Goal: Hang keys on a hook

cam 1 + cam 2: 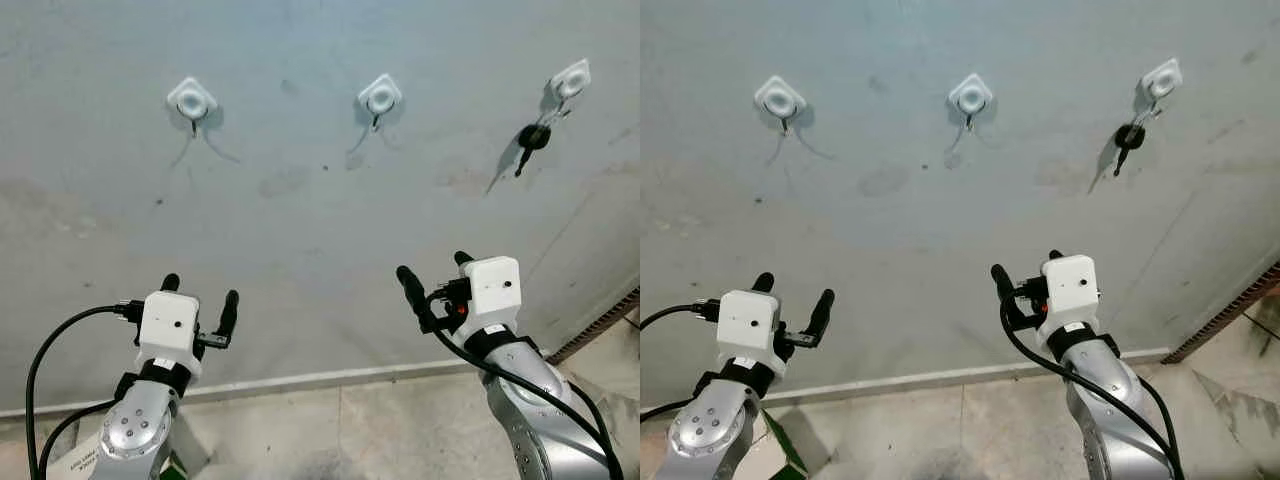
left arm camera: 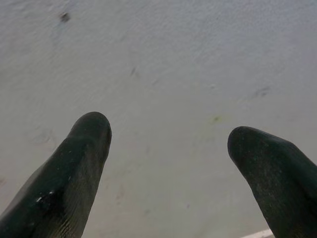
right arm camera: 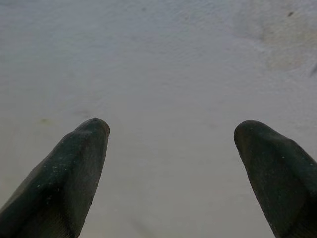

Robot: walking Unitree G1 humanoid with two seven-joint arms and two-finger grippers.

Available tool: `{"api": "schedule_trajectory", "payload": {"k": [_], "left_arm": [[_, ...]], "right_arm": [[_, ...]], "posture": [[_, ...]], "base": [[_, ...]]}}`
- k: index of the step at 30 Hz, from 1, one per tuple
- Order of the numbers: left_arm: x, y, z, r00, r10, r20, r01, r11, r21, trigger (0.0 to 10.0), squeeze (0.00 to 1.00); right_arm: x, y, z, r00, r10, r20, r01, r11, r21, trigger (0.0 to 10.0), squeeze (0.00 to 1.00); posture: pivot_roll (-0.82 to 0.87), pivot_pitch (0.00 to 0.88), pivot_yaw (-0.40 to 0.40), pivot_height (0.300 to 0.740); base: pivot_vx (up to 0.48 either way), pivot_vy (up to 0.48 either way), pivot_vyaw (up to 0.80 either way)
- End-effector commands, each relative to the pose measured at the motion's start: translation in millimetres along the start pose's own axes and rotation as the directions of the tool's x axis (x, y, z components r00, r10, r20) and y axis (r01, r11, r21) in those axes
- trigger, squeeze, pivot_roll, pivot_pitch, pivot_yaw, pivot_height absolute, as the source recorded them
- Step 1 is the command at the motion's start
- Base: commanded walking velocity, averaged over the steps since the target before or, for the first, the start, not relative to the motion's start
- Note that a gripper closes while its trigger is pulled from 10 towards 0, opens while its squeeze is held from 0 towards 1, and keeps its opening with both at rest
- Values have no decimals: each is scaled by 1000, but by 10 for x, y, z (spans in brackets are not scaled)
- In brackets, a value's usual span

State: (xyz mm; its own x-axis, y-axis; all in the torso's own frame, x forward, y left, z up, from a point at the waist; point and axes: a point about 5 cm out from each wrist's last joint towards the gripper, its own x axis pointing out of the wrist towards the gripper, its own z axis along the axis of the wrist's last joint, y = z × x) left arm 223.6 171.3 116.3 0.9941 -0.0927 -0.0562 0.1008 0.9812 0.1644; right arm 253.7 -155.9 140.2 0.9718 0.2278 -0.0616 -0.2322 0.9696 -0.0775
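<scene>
The keys (image 1: 533, 137) hang from the two o'clock hook (image 1: 570, 80); the left pincer (image 1: 200, 300) and right pincer (image 1: 432, 275) are both spread apart, empty, below.

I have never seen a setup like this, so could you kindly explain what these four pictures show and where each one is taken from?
The two wide pictures come from the robot's head, looking at a grey wall. Three white hooks are fixed there: left hook, middle hook, right hook. Dark keys already hang from the right hook. Below are two silver arms: the left gripper and right gripper, each with two black fingers. The other two pictures come from wrist cameras, looking along those fingers at bare wall. Both grippers are open and hold nothing.
</scene>
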Motion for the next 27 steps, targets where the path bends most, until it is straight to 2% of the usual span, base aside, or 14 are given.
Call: {"api": "schedule_trajectory", "payload": {"k": [1,27], "left_arm": [[-5,13,9,1000,-4,-5,4,1000,12,10000,0],[7,26,10,1000,-11,-7,11,1000,19,10000,0]], "right_arm": [[-12,-17,-10,1000,-14,-3,14,1000,2,10000,0],[11,6,-11,1000,-21,7,21,1000,9,10000,0]], "posture": [[34,58,32,740],[40,58,37,740]], "base": [[-296,0,0],[-296,0,0]]}}
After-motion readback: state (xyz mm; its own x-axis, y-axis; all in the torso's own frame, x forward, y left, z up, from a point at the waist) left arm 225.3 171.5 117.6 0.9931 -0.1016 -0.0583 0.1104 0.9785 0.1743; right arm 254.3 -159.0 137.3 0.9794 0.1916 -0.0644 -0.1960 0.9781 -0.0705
